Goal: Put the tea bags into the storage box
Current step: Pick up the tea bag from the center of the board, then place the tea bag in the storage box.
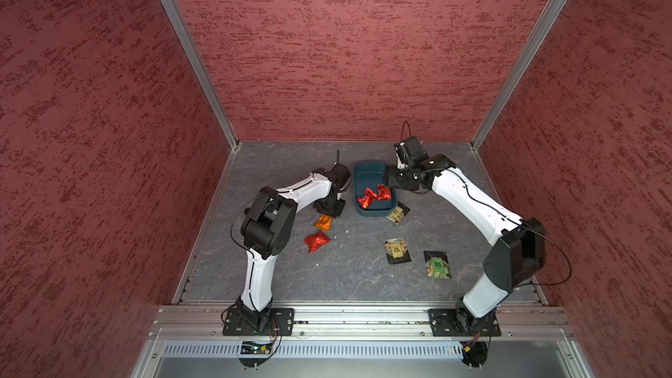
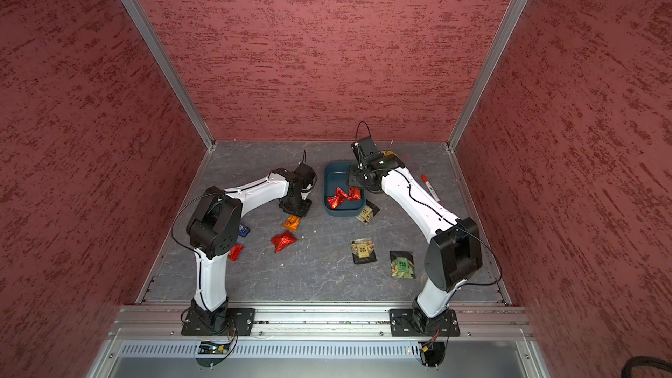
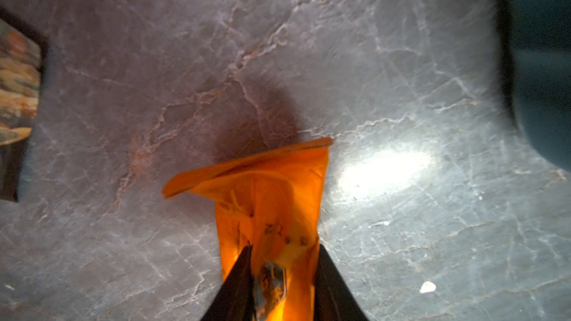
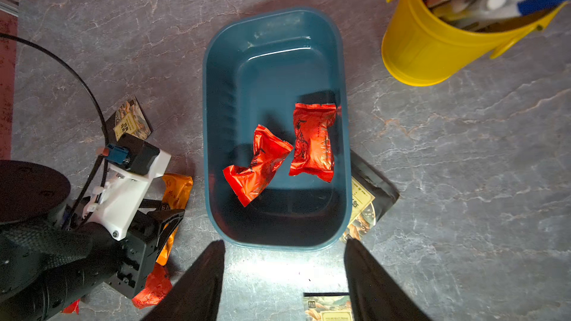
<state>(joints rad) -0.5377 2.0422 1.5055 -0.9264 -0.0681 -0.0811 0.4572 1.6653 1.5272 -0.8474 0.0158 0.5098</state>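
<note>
Left hand (image 3: 284,246) pinches orange tea bag (image 3: 272,186) near storage box (image 3: 540,94).

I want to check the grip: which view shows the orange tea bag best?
The left wrist view: the orange tea bag fills the middle, held in the left claw. Both top views show just a small orange patch at that claw. The right wrist view shows it partly hidden behind the left arm.
</note>
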